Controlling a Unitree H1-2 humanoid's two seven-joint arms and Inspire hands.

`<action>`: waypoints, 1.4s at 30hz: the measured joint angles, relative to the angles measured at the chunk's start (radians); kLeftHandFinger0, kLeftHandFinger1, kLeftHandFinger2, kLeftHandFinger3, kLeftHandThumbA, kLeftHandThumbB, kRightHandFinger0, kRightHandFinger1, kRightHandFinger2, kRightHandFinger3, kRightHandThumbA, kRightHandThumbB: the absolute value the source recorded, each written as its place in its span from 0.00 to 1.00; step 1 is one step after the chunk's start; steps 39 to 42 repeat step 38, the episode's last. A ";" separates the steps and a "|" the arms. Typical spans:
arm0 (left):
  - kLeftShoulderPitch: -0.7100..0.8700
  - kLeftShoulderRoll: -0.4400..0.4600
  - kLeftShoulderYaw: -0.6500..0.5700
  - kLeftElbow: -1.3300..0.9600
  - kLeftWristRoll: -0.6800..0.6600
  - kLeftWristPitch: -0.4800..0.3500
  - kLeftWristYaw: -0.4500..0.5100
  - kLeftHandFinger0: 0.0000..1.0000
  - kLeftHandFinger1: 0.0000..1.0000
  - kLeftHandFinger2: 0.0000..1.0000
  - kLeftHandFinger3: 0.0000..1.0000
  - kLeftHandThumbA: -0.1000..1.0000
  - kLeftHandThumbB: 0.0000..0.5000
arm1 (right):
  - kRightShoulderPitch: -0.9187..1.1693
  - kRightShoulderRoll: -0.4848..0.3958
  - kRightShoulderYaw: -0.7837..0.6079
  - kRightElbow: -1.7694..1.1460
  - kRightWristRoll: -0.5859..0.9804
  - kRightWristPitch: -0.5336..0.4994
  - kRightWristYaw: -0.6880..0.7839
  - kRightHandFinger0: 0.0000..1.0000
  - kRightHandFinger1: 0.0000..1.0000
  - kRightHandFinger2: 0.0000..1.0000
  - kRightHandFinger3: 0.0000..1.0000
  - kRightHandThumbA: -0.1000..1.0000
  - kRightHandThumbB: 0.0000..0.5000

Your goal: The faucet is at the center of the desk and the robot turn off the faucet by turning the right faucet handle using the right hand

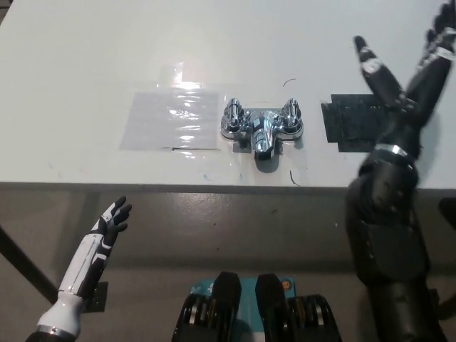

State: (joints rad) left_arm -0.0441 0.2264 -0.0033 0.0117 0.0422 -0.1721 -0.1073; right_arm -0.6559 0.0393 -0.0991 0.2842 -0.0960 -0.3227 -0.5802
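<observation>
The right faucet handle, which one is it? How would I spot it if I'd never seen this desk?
Find the shiny chrome faucet at the middle of the white desk, between a clear plastic sheet and a black taped patch. The right faucet handle is its knob nearest that black patch; its twin, the left handle, sits beside the plastic sheet.

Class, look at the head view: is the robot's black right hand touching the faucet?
No. The right hand is open beyond the black patch, apart from the faucet.
</observation>
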 measured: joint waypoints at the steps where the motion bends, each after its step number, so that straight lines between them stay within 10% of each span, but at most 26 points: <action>1: 0.000 0.000 0.000 0.000 0.000 0.000 0.000 1.00 1.00 1.00 1.00 1.00 0.77 | 0.006 -0.002 0.001 -0.009 0.000 0.001 0.001 1.00 1.00 1.00 1.00 1.00 0.76; 21: 0.004 0.005 0.000 0.000 0.000 0.001 -0.002 1.00 1.00 1.00 1.00 1.00 0.82 | 0.672 -0.224 0.272 -0.487 0.013 -0.051 0.253 1.00 1.00 1.00 1.00 1.00 0.44; 42: 0.003 0.006 0.000 -0.002 -0.001 -0.002 -0.021 1.00 1.00 1.00 1.00 1.00 0.82 | 0.672 -0.171 0.271 -0.213 0.081 -0.089 0.372 1.00 1.00 1.00 1.00 1.00 0.33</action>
